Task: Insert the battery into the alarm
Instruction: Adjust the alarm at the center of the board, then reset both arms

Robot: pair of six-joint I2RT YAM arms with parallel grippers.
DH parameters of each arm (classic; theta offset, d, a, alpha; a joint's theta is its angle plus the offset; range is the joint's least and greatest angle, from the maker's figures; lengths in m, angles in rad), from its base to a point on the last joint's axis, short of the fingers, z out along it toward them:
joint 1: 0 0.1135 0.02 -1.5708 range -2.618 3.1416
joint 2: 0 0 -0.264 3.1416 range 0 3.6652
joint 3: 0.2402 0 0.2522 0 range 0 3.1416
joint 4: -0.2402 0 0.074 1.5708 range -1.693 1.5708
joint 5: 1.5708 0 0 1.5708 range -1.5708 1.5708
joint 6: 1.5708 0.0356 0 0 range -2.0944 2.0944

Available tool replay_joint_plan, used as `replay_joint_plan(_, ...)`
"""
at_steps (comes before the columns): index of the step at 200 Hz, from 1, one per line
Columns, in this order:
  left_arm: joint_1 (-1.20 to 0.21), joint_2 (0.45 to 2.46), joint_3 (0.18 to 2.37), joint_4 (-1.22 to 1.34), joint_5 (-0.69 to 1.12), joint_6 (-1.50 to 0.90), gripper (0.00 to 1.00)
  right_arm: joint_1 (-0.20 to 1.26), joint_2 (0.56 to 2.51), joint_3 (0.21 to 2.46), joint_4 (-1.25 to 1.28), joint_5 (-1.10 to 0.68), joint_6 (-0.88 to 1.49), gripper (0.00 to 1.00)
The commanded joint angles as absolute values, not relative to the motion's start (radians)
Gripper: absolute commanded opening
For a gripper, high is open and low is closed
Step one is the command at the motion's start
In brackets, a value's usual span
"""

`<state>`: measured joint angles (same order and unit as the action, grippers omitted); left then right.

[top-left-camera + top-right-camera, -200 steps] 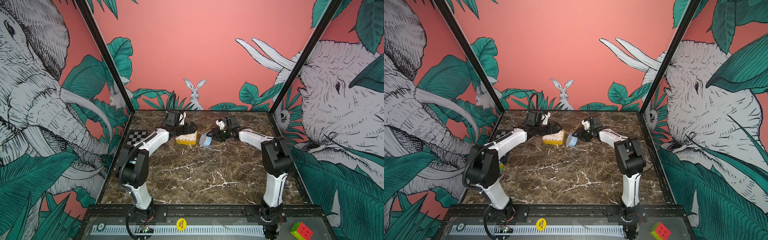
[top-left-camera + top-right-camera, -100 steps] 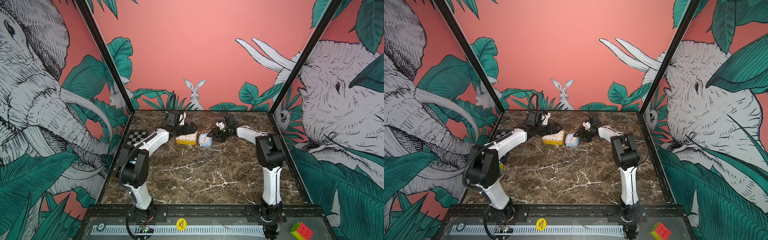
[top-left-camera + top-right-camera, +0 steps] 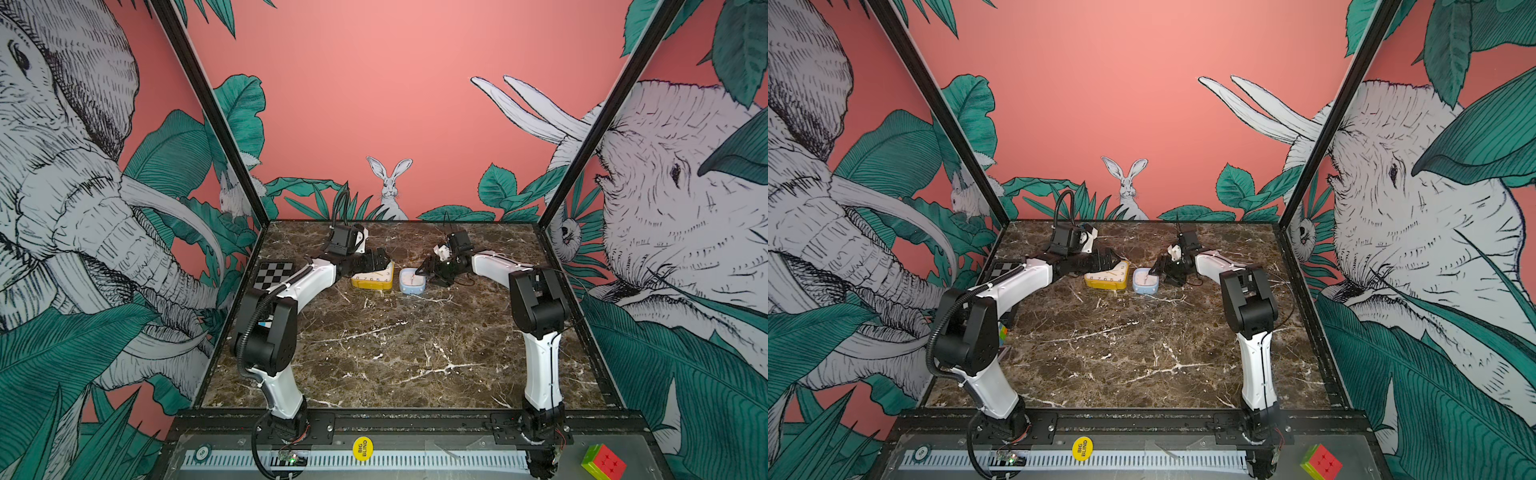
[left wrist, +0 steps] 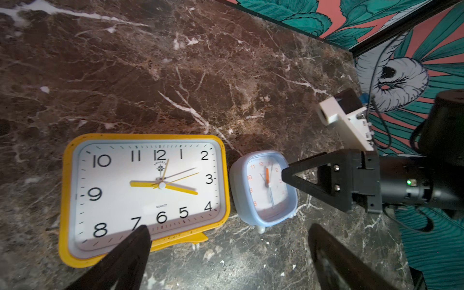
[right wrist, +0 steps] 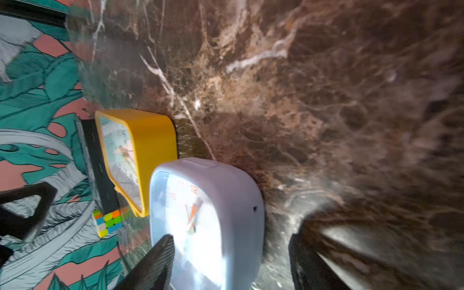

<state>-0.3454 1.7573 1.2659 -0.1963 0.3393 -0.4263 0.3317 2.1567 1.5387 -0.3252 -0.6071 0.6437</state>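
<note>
Your left claw (image 4: 228,227) hangs spread as wide as it goes, with nothing in it. One finger tip overlaps the bottom edge of the yellow alarm clock (image 4: 144,193) beneath it. If you lower that claw here, the tip lands on the clear lens. It could also shove the clock sideways into the blue alarm clock (image 4: 263,187), which lies just beside it.

The blue alarm clock sits between the fingers of your right claw (image 5: 231,241). Those fingers stand apart and are not pinching: one reaches over the face and the other is clear of the casing. Whether the first one touches the lens I cannot tell.

The blue clock looks to lie face up, so its back, where I would expect the battery bay, is pressed to the tabletop (image 4: 175,62) and hidden. No battery shows in any view, so find it before you commit to a grip.

Both clocks are smooth, hard plastic.
- **Yellow clock:** a glossy rounded rectangle with a flat tab jutting from its lower edge.
- **Blue clock:** a pale rounded square with small stubby feet and soft, curved sides.

Those curves could squirt out of a narrow pinch when you turn it over. The tabletop is polished brown marble with white veins, likely slick, so a nudged clock would slide rather than stay put. The claw fingers are black, triangular and finely ribbed.
</note>
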Motion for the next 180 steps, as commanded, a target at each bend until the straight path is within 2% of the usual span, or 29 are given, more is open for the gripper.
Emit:
replay_joint_plan(1, -0.317, 1.692, 1.24, -0.207, 0.281, -0.364, 0.99, 0.315, 2.1, 1.544, -0.36, -0.465, 0.583, 0.74)
replay_joint_plan(33, -0.241, 1.608, 1.175, -0.215, 0.17, -0.267, 0.99, 0.281, 1.949, 1.46, -0.341, -0.244, 0.465, 0.8)
replay_joint_plan(49, -0.187, 1.543, 1.111, -0.202, 0.082, -0.207, 0.99, 0.255, 1.836, 1.376, -0.319, -0.061, 0.381, 0.88)
replay_joint_plan(61, -0.155, 1.492, 1.052, -0.183, -0.025, -0.143, 0.99, 0.246, 1.746, 1.289, -0.292, 0.112, 0.307, 0.99)
replay_joint_plan(81, -0.117, 1.425, 0.946, -0.132, -0.222, -0.052, 0.99, 0.244, 1.611, 1.091, -0.145, 0.407, 0.189, 0.99)
replay_joint_plan(95, -0.09, 1.395, 0.862, -0.073, -0.285, -0.009, 0.99, 0.235, 1.532, 0.959, -0.024, 0.531, 0.146, 0.98)
replay_joint_plan(116, -0.083, 1.381, 0.734, 0.088, -0.333, 0.063, 0.99, 0.225, 1.505, 0.791, 0.186, 0.549, 0.069, 0.98)
replay_joint_plan(126, -0.078, 1.384, 0.668, 0.206, -0.331, 0.078, 0.99, 0.224, 1.519, 0.814, 0.116, 0.535, 0.081, 0.99)
replay_joint_plan(140, -0.062, 1.417, 0.571, 0.435, -0.294, 0.067, 0.99, 0.224, 1.553, 0.807, 0.143, 0.541, 0.031, 0.99)
replay_joint_plan(170, -0.052, 1.502, 0.456, 0.734, -0.188, 0.066, 0.99, 0.207, 1.497, 0.499, 0.69, 0.477, -0.108, 0.99)
replay_joint_plan(180, -0.052, 1.533, 0.392, 0.877, -0.156, 0.072, 0.99, 0.174, 1.483, 0.45, 0.741, 0.425, -0.073, 0.98)
